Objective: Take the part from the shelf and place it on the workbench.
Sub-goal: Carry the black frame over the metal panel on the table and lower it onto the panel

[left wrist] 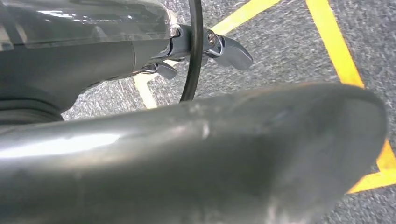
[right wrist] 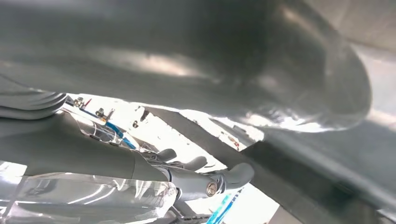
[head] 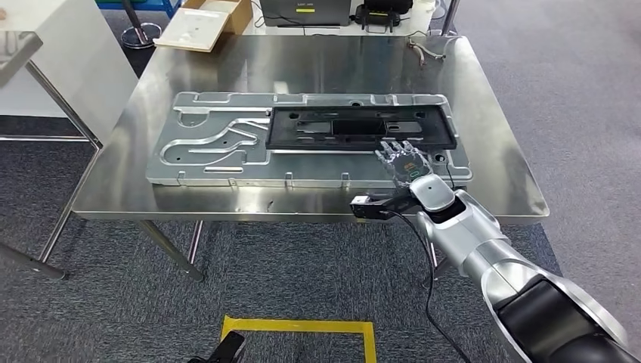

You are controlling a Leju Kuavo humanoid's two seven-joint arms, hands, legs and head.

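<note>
Head view: a steel worktop (head: pixel 499 181) carries a long silver metal plate (head: pixel 219 144) with pressed channels. On the plate's right half lies the black part (head: pixel 361 127), a flat rectangular frame with its long side running across the worktop. The right hand (head: pixel 402 160) reaches over the worktop's near edge, its fingers stretched flat and forward, the fingertips (head: pixel 394 146) at or touching the part's near edge toward its right end. They are not wrapped round anything; whether they press on the part cannot be told. A cardboard box (head: pixel 204 23) and a laptop (head: pixel 306 11) lie beyond the worktop's far edge, and yellow tape (head: pixel 298 327) marks the grey carpet below.

Left wrist view: the left hand (left wrist: pixel 187 154) hangs over grey carpet crossed by yellow tape lines, fingers (left wrist: pixel 233 51) loosely extended with nothing in them.

Right wrist view: the right hand's fingers (right wrist: pixel 233 173) extend over bright metal, with a dark edge just beside them, probably the part, too blurred to be sure.
</note>
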